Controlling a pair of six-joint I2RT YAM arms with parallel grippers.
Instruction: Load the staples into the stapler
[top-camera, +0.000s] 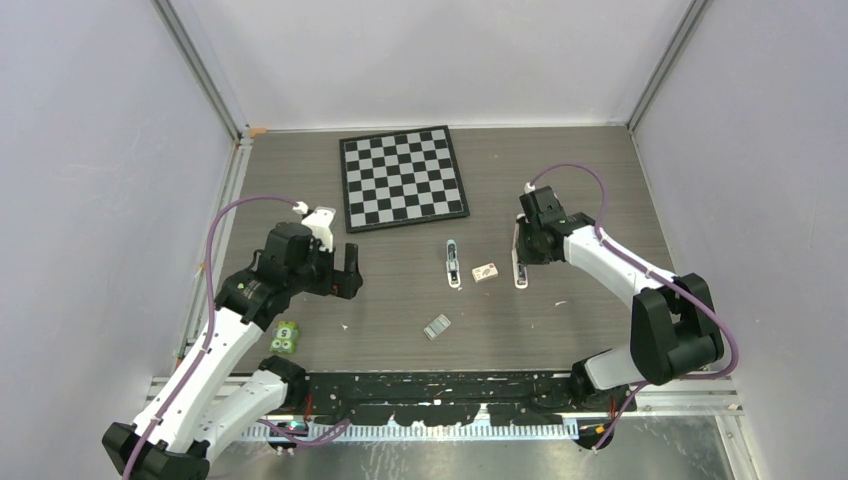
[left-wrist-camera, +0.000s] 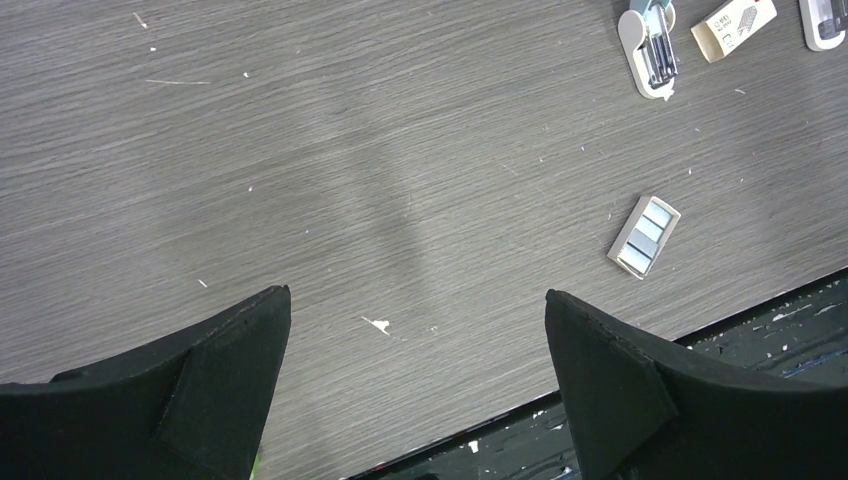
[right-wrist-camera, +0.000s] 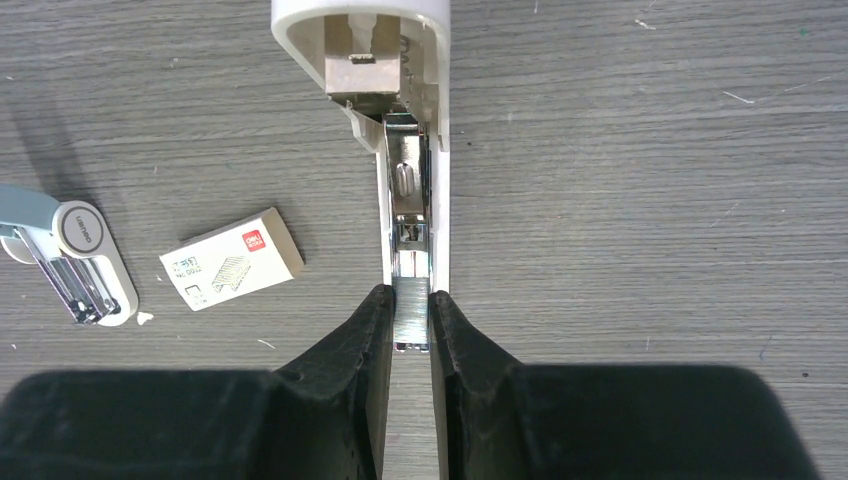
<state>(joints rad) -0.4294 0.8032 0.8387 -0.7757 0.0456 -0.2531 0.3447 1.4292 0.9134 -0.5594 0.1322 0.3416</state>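
- The small silvery-grey metal block of staples (right-wrist-camera: 411, 320) is sitting at the near end of the metal channel of the slim white plastic stapler (right-wrist-camera: 415, 150), which is lying open, right of centre.
- The right gripper (right-wrist-camera: 408, 296) is pinching the staples; the left gripper (left-wrist-camera: 415, 292) is hanging spread wide.
- The grey wood-grain tabletop (top-camera: 560, 180) is showing white specks, and plain white walls (top-camera: 430, 50) are enclosing it.

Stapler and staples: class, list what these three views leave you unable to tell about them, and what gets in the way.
1. Right wrist view: the right gripper covers the near end of the stapler; whether the staples sit in its channel or above it is unclear.
2. Right wrist view: the top edge cuts off the stapler's opened top.
3. Top external view: the staples are hidden or too small at the right gripper.
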